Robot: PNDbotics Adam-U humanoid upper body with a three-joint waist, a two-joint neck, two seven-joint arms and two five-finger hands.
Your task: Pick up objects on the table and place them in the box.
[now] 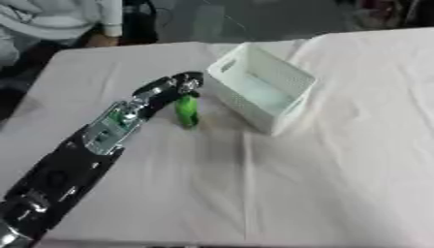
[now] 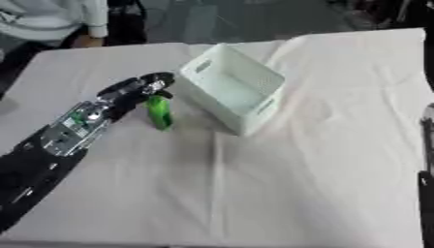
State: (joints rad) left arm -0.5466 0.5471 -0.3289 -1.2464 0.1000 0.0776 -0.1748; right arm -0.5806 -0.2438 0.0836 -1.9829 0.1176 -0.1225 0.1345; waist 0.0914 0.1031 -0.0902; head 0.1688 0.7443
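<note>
A green object (image 1: 187, 112) stands roughly upright on the white tablecloth, just left of the white perforated box (image 1: 240, 107). My left arm reaches in from the lower left. Its hand (image 1: 172, 87) sits at the top end of the green object with fingers open and reaching over it. The object's lower end looks to be touching the cloth. The box appears to hold nothing and sits turned at an angle. Only a dark sliver of my right arm (image 2: 426, 186) shows at the right edge of the right eye view, and its hand cannot be made out.
The white cloth (image 1: 339, 160) covers the whole table, with creases running toward the front edge. The table's far edge lies just behind the box, and the floor beyond it is dark.
</note>
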